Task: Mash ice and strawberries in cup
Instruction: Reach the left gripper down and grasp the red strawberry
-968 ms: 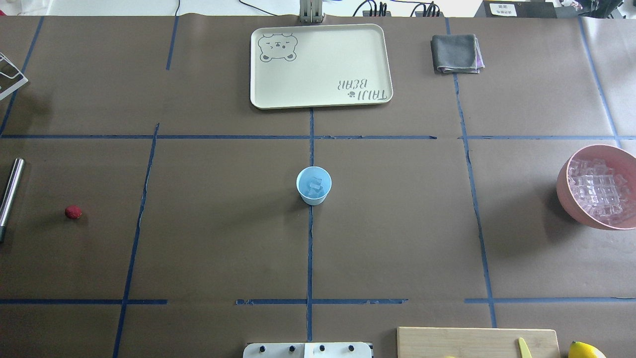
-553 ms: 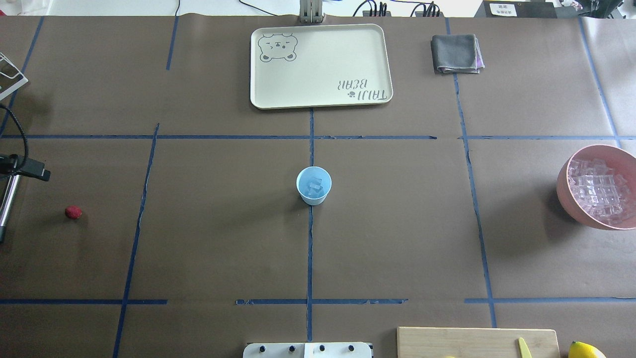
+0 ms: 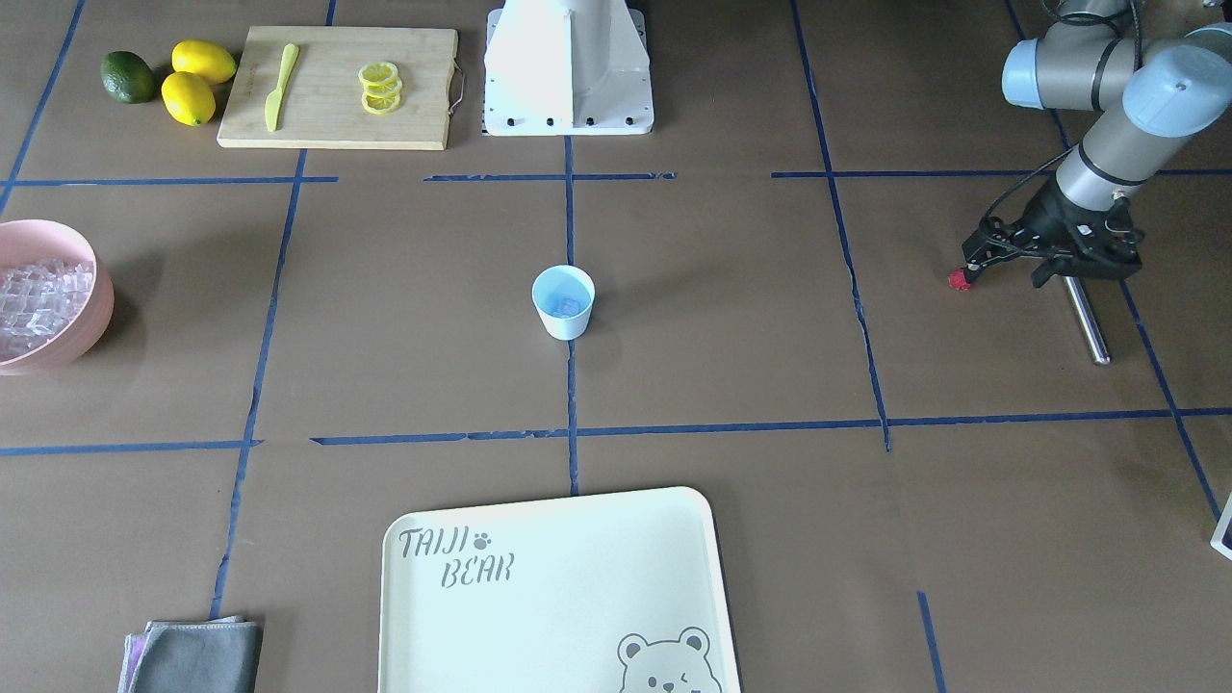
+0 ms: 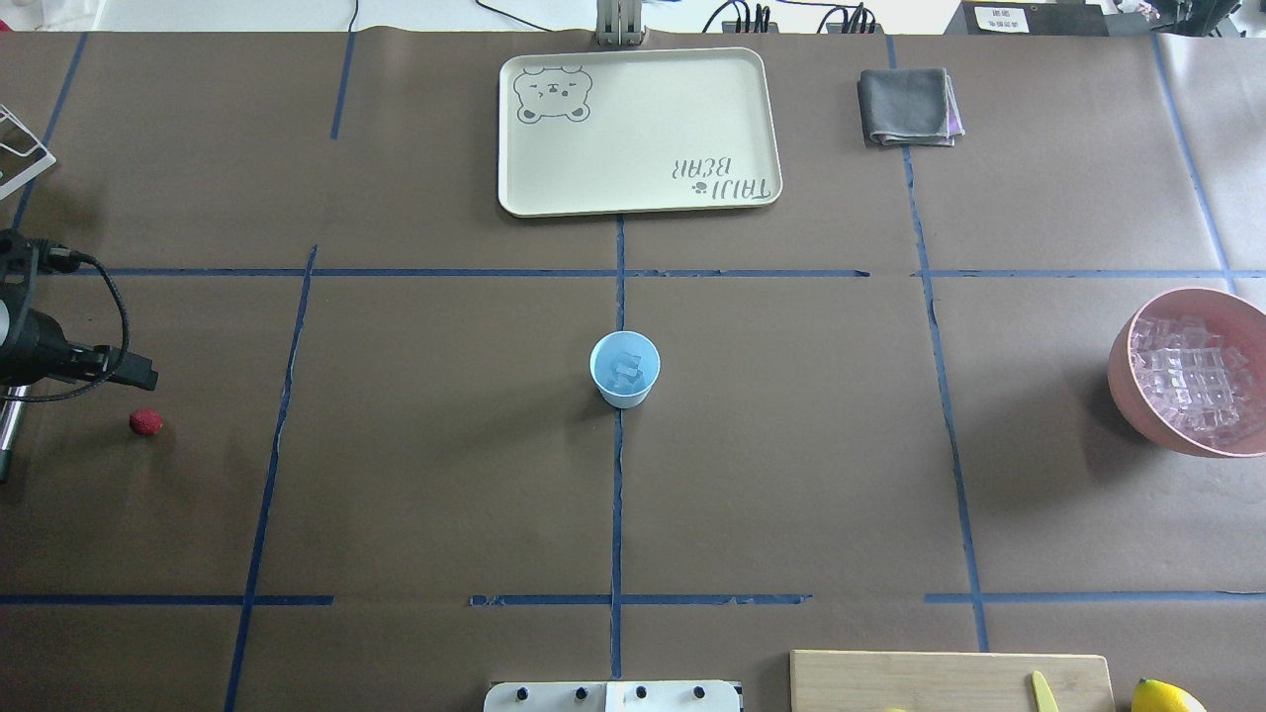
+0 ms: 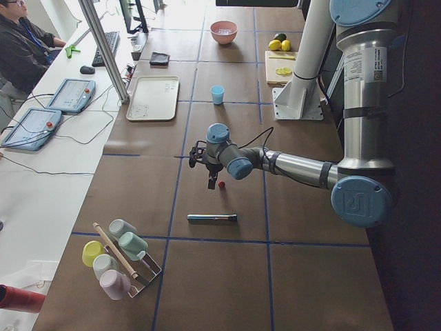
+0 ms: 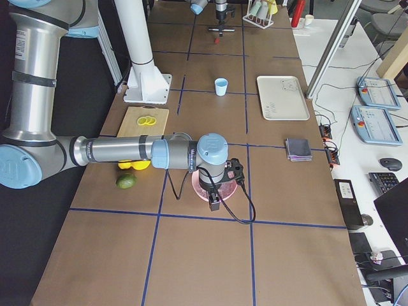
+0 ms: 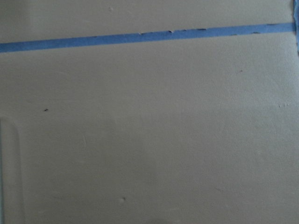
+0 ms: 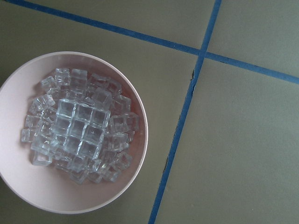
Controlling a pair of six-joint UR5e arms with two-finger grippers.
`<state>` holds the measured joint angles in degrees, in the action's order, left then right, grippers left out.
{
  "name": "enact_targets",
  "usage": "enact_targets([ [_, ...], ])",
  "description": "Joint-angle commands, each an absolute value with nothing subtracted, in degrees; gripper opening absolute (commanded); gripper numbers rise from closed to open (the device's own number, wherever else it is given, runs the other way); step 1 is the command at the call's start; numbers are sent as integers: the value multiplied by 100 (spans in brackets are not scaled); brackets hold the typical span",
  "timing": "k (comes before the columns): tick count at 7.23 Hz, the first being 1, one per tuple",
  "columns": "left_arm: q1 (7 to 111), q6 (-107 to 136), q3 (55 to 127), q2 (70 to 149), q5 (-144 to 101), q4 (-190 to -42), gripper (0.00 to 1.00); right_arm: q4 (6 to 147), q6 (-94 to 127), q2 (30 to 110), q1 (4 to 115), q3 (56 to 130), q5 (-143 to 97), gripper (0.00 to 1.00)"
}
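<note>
The light-blue cup (image 4: 624,371) stands at the table's centre with a few pieces of clear ice (image 4: 629,370) in it. More ice (image 8: 79,135) fills the pink bowl (image 4: 1123,371) at the right edge. The small red strawberry (image 4: 145,422) lies on the table at the far left. My left gripper (image 3: 1006,272) hangs just above and beside it, and its fingers look open and empty. A metal rod (image 3: 1083,318) lies beside that gripper. My right gripper (image 6: 213,201) hovers over the pink bowl; it is open.
A cream bear tray (image 4: 638,129) and a folded grey cloth (image 4: 908,107) lie at the far side. A wooden board (image 3: 337,87) with lemon slices and a yellow knife, two lemons and a dark green fruit sit by the robot base. A rack of cups (image 5: 117,258) stands at the left end.
My left arm has come into the overhead view from the left edge and moved in toward the strawberry. The cup, bowl and strawberry have stayed where they were.
</note>
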<state>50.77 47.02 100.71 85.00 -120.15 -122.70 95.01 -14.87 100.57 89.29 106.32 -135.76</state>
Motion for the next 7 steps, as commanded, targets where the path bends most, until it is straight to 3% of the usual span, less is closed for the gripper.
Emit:
enact_targets([
  [1, 4861, 4720, 9898, 8552, -12006, -12278, 100, 9501, -1477, 10063, 8930, 10644, -13579, 99],
  [7, 4755, 4702, 9633, 8692, -12094, -12278, 95, 9501, -1485, 10090, 8930, 10652, -13579, 99],
])
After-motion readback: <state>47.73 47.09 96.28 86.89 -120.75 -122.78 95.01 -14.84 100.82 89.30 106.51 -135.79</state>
